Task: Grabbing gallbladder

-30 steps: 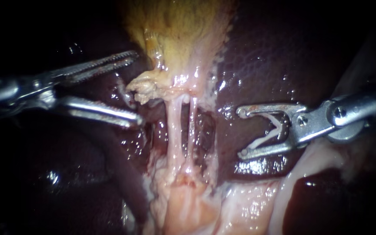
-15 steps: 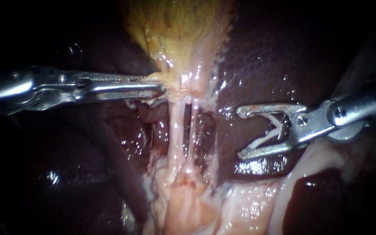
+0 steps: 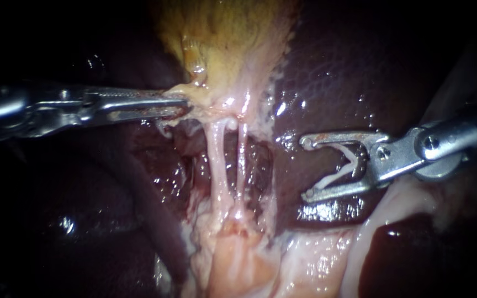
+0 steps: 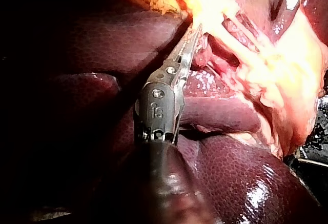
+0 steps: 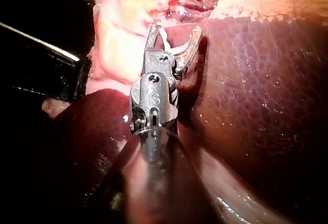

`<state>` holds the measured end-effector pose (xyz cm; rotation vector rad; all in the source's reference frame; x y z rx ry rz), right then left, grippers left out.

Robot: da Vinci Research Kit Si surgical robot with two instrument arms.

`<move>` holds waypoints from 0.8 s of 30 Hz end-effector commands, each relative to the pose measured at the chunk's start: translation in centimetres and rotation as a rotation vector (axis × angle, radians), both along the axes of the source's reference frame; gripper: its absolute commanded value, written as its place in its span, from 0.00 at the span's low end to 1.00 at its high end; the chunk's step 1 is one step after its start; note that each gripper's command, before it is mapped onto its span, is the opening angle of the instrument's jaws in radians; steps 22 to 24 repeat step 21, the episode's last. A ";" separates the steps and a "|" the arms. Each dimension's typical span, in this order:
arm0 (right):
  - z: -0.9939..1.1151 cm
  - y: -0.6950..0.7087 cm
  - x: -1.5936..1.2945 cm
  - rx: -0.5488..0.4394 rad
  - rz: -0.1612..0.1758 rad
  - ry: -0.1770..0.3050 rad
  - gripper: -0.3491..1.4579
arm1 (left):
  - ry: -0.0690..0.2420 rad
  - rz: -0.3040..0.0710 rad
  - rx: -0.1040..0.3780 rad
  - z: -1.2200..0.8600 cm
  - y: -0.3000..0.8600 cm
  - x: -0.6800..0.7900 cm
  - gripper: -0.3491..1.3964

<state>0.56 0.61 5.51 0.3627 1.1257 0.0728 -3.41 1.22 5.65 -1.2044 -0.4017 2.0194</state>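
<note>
Two instruments in, and only one's got hold of the gallbladder (image 3: 227,44).
Gallbladder is the yellowish lump at the top middle of the endoscope view, tapering down into a pale neck. The left instrument (image 3: 180,105) comes in almost level from the left, and its jaws are pinched together on the ragged lower-left edge of that neck. The left wrist view shows the same thing, with the jaw tips buried in the yellow tissue. Two thin pale tubes (image 3: 216,160) run side by side from the neck down to the pinkish tissue below. The right instrument (image 3: 305,168) slants in from the right edge, well apart from the tubes, jaws spread wide and pointing toward them, hanging over the dark, glossy liver (image 3: 332,72).
</note>
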 end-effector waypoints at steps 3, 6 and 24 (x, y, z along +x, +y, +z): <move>0.00 0.00 -0.01 0.000 0.000 0.000 0.47 | -0.010 0.006 0.012 -0.23 0.08 0.11 0.00; 0.00 0.00 -0.01 0.000 0.000 0.000 0.47 | -0.028 -0.009 0.013 -0.45 0.13 0.19 0.00; 0.00 0.00 0.00 0.000 0.000 0.000 0.47 | -0.040 -0.025 0.012 -0.66 0.14 0.24 0.00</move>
